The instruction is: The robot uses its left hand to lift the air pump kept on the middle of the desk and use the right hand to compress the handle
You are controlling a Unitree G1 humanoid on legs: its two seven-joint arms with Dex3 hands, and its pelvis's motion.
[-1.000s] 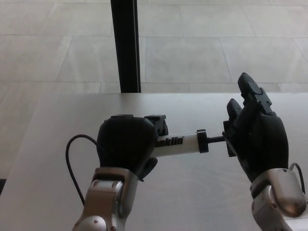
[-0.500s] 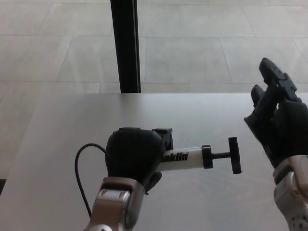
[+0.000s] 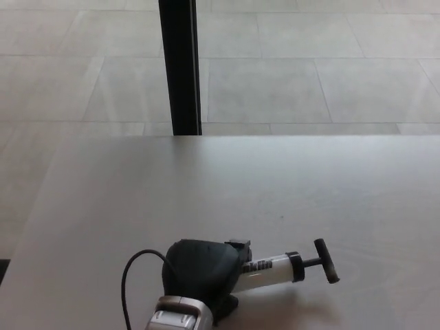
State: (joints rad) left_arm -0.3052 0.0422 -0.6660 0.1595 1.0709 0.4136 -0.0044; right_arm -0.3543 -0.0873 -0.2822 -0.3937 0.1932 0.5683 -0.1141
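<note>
Pale floor tiles fill the upper part of the frame, split by a dark post (image 3: 179,65) rising behind the grey desk (image 3: 289,179). Low in the picture, left of centre, the robot's left hand (image 3: 202,273) is wrapped around the air pump (image 3: 271,269), its white barrel sticking out to the right. The black T-handle (image 3: 325,260) stands pulled out at the end of a thin rod, and a black cable of the hand loops away to the left. No right hand shows. The pump looks light and rigid; its smooth barrel might twist in a loose hold, so the crossbar seems the place to push.
</note>
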